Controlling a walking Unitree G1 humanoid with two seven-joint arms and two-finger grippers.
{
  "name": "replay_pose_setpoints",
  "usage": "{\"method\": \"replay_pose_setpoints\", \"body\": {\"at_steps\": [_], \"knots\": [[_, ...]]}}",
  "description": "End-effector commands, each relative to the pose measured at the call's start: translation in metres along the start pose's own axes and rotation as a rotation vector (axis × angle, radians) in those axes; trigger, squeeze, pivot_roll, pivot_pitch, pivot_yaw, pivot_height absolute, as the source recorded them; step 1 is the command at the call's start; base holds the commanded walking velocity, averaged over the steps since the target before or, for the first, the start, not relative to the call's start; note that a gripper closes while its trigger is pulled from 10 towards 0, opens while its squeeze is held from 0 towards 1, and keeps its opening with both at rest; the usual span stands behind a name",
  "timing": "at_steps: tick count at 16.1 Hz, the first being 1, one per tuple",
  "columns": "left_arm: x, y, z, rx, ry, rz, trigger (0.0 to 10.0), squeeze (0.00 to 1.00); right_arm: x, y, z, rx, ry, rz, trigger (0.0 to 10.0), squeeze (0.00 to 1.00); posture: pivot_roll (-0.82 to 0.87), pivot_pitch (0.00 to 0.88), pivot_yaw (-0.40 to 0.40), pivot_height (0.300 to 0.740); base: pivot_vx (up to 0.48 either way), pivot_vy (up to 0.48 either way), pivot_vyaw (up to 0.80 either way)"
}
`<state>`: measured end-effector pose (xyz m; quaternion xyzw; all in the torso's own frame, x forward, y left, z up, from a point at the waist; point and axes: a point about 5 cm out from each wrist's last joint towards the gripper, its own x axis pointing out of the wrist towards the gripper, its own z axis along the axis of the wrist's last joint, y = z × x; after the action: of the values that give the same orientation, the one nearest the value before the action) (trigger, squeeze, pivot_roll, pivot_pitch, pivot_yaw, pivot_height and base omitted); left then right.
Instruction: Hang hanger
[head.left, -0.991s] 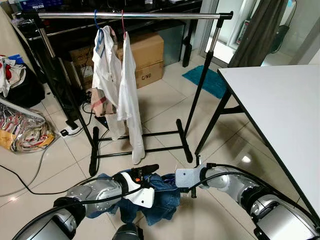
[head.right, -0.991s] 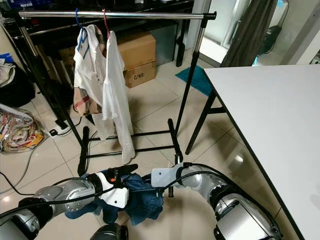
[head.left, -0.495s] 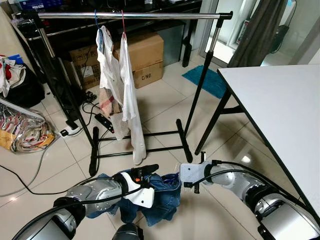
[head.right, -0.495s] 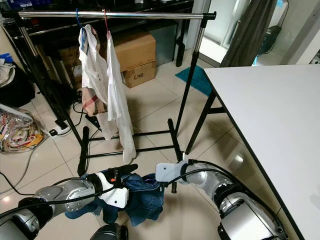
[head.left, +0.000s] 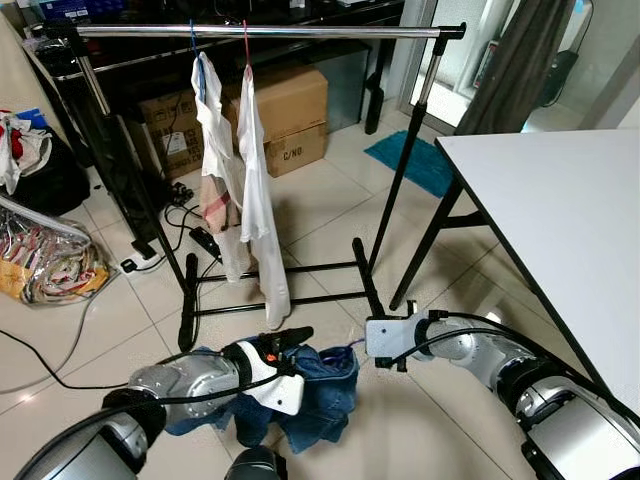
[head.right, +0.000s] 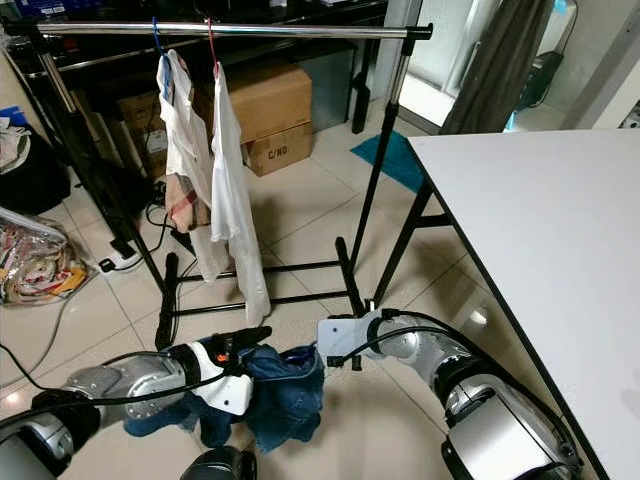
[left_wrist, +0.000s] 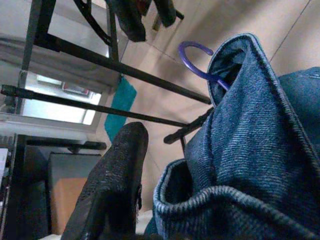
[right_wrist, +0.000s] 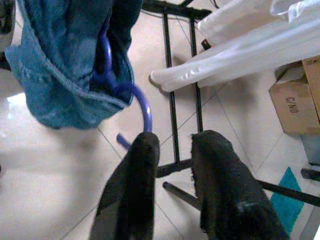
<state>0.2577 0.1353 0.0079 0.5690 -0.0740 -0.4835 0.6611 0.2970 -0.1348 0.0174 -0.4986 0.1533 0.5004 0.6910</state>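
Head views: the left gripper (head.left: 290, 338) holds a denim garment (head.left: 320, 385) low over the floor tiles; its jaws are visible above the cloth. Left wrist view: a purple hanger (left_wrist: 200, 62) hook pokes from the denim. Right wrist view: the right gripper (right_wrist: 172, 145) has jaws narrowly parted beside the hook. Two white shirts (head.left: 250, 180) hang on the rail (head.left: 260, 31).

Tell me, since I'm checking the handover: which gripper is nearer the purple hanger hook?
Right. The right gripper has a fingertip at the purple hanger hook; the left gripper holds the denim garment further back.
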Motion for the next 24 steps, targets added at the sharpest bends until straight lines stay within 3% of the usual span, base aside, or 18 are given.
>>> {"method": "replay_pose_setpoints", "body": {"at_steps": [1, 8, 15, 18, 24], "knots": [[0.001, 0.011, 0.001, 0.042, -0.028, 0.025, 0.0, 0.00, -0.003, -0.009, -0.001, -0.027, 0.019, -0.004, 10.0, 0.00, 0.27, 0.008, 0.001, 0.740, 0.000, 0.000, 0.00], [-0.001, 0.017, 0.000, 0.080, -0.037, 0.047, 0.0, 0.00, -0.004, -0.007, -0.004, -0.015, 0.033, 0.003, 10.0, 0.00, 0.28, 0.009, -0.001, 0.740, 0.000, 0.000, 0.00], [-0.009, 0.042, -0.004, 0.195, -0.075, 0.100, 0.0, 0.00, -0.006, -0.001, -0.011, 0.001, 0.054, 0.026, 10.0, 0.00, 0.28, 0.019, -0.002, 0.740, 0.000, 0.000, 0.00], [-0.011, 0.045, -0.001, 0.242, -0.114, 0.098, 0.0, 0.00, -0.009, -0.016, -0.011, 0.019, 0.066, -0.050, 10.0, 0.00, 0.28, 0.019, -0.002, 0.740, 0.000, 0.000, 0.00], [-0.012, 0.046, 0.001, 0.279, -0.140, 0.082, 0.0, 0.00, -0.025, -0.044, -0.015, 0.008, 0.071, -0.075, 10.0, 0.01, 0.29, 0.023, -0.006, 0.740, 0.000, 0.000, 0.00]]}}
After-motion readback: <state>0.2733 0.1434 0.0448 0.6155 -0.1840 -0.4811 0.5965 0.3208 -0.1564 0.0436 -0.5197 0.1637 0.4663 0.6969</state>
